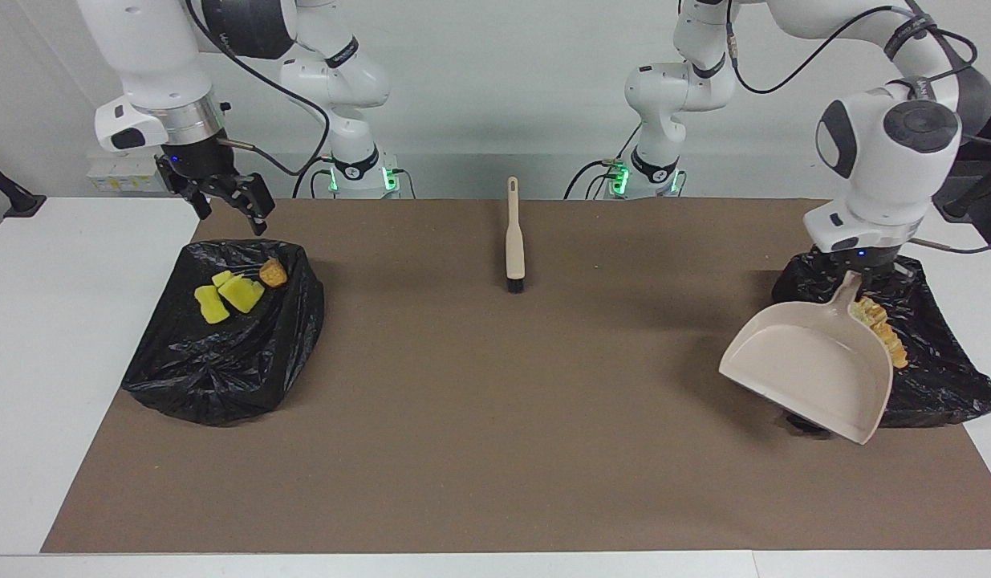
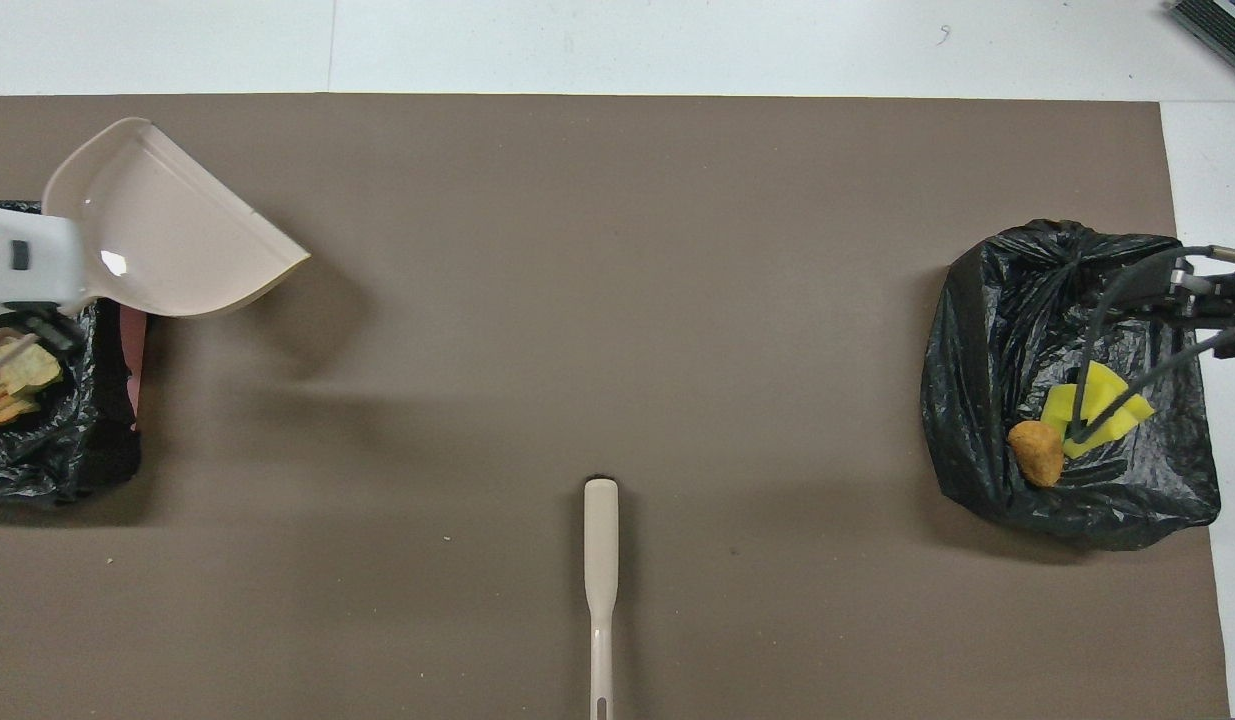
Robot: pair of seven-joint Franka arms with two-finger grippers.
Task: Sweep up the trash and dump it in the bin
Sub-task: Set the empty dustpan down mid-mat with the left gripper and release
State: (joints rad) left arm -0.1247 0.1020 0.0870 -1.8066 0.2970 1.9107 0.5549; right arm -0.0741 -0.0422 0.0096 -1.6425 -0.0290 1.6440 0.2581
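Two black-bagged bins stand at the table's ends. The bin (image 1: 222, 353) (image 2: 987, 330) at the right arm's end holds yellow trash pieces (image 1: 226, 295) (image 2: 1102, 385) and an orange-brown lump (image 1: 273, 273) (image 2: 1035, 452). My right gripper (image 1: 230, 215) (image 2: 1192, 290) hangs open and empty, raised over that bin's edge. The other bin (image 1: 936, 369) (image 2: 57, 460) holds pale beige trash (image 1: 884, 333) (image 2: 17, 375). Above it, my left gripper (image 1: 858, 273) (image 2: 32, 325) is shut on the handle of the beige dustpan (image 1: 816, 365) (image 2: 167, 235), whose empty scoop tilts out over the mat.
A beige brush (image 1: 513, 241) (image 2: 600, 560) lies on the brown mat (image 1: 495, 417) midway between the bins, near the robots, bristles pointing away from them. A few crumbs dot the mat. White table borders the mat at both ends.
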